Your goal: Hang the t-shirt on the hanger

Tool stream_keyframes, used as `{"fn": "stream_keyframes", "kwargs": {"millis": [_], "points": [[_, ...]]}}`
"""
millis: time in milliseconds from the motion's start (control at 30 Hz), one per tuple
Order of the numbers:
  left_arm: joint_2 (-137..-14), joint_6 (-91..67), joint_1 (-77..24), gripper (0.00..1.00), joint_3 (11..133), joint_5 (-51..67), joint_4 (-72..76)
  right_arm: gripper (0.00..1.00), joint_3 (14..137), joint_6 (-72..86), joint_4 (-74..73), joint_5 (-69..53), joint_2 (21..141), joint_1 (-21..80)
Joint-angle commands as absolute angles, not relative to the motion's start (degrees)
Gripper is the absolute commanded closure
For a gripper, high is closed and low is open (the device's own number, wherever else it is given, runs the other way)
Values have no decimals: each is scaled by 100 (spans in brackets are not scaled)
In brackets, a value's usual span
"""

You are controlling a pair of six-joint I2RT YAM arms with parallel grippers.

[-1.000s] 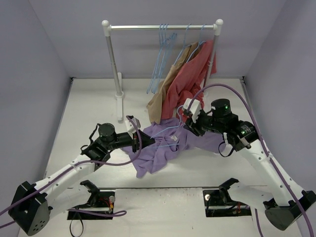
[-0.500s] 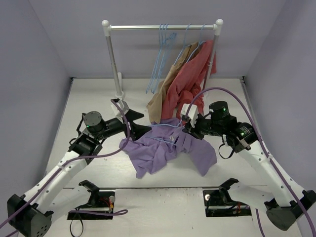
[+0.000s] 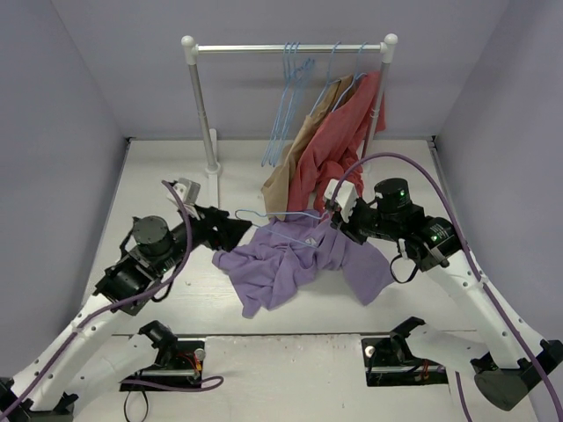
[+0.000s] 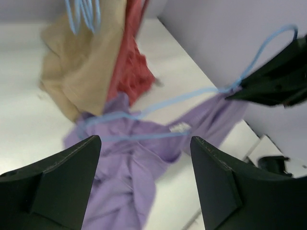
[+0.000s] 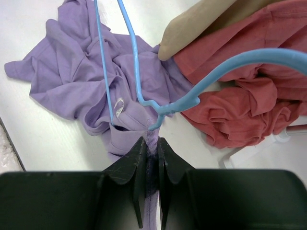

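The lavender t-shirt (image 3: 281, 264) lies crumpled mid-table, with its collar end lifted at the right. My right gripper (image 3: 335, 226) is shut on a fold of that purple cloth (image 5: 120, 72) at the neck, the jaws pinching it tight (image 5: 151, 143). The light-blue hanger (image 3: 281, 217) lies across the top of the shirt. One arm runs into the neck opening, and its stem (image 5: 160, 108) ends just above the right jaws. My left gripper (image 3: 237, 230) hangs open to the left of the shirt and touches nothing. In the left wrist view the shirt (image 4: 124, 177) and hanger (image 4: 158, 103) show between its fingers (image 4: 62, 184).
A clothes rack (image 3: 290, 48) stands at the back with spare blue hangers (image 3: 286, 97), a tan garment (image 3: 283, 176) and a brick-red garment (image 3: 339, 145) that reaches down to the table just behind the t-shirt. The rack's left post (image 3: 204, 114) stands behind my left arm.
My left gripper opened, let go of the hanger and drew back to the left. The hanger's free end shifted to the left. My right gripper closed tighter on the collar and barely moved.
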State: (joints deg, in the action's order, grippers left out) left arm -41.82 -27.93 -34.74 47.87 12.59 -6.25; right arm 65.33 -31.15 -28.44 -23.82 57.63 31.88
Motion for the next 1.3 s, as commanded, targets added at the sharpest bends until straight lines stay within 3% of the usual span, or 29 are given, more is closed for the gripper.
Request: {"fn": "stream_keyframes", "kwargs": {"millis": [0, 233, 733, 1267], "points": [[-4431, -3888, -4480, 29, 4424, -595, -521, 100, 6947, -3046, -2523, -2137, 5863, 3199], [-5639, -4882, -5651, 29, 4271, -1875, 143, 100, 6925, -3005, -2522, -1995, 5888, 3199], [-7467, -5502, -6134, 29, 4780, -2803, 606, 100, 6698, -2760, -2426, -2074, 5863, 3217], [-8472, -5572, -6223, 29, 5198, -3287, 602, 100, 6640, -2650, -2369, -2184, 5665, 3234]]}}
